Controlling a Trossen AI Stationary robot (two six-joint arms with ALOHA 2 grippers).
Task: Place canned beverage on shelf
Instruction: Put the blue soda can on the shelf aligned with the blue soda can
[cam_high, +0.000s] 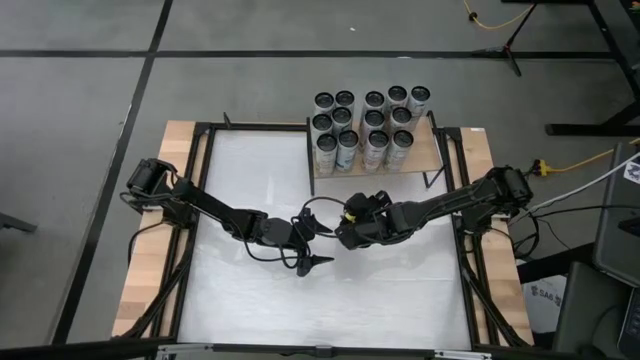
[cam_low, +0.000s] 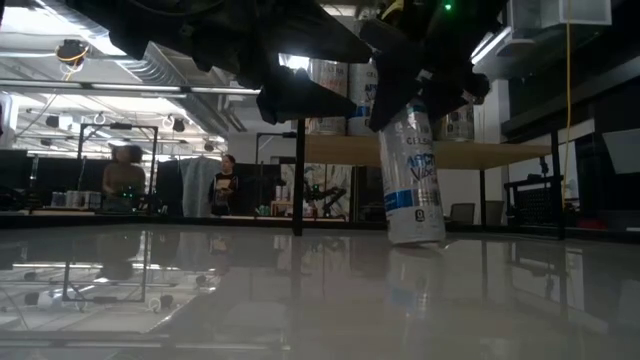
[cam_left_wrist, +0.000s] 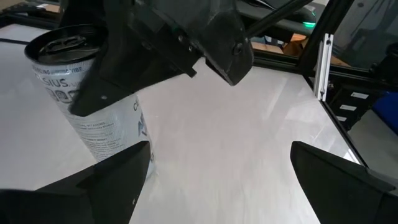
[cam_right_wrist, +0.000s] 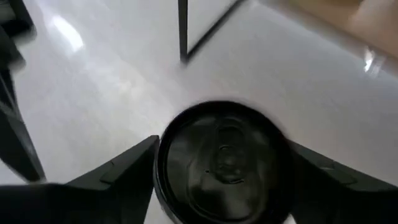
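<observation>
A silver canned beverage (cam_low: 410, 180) with blue print stands a little tilted at mid-table. It also shows in the left wrist view (cam_left_wrist: 74, 106) and from above in the right wrist view (cam_right_wrist: 224, 158). My right gripper (cam_high: 347, 226) is opening around it. My left gripper (cam_high: 318, 245) is open just left of the can. One of its fingers (cam_left_wrist: 121, 177) stands in front of the can's foot, and I cannot tell if they touch. The shelf (cam_high: 432, 150), a pale wood board on black posts, stands at the far edge with several cans on it. My right gripper has the can's upper wall just below the rim (cam_right_wrist: 166, 163) between its two fingers (cam_left_wrist: 102, 84). The fingers come from above, slanting in from the table's right. The can leans slightly, its base (cam_low: 417, 240) at the tabletop; whether it rests there I cannot tell.
The shelf's black posts (cam_low: 299, 175) stand on the white tabletop (cam_high: 330, 300) just beyond the can. Black frame rails and pale wooden strips (cam_high: 150, 260) run along the table's sides. People stand in the room far behind the table (cam_low: 125, 180).
</observation>
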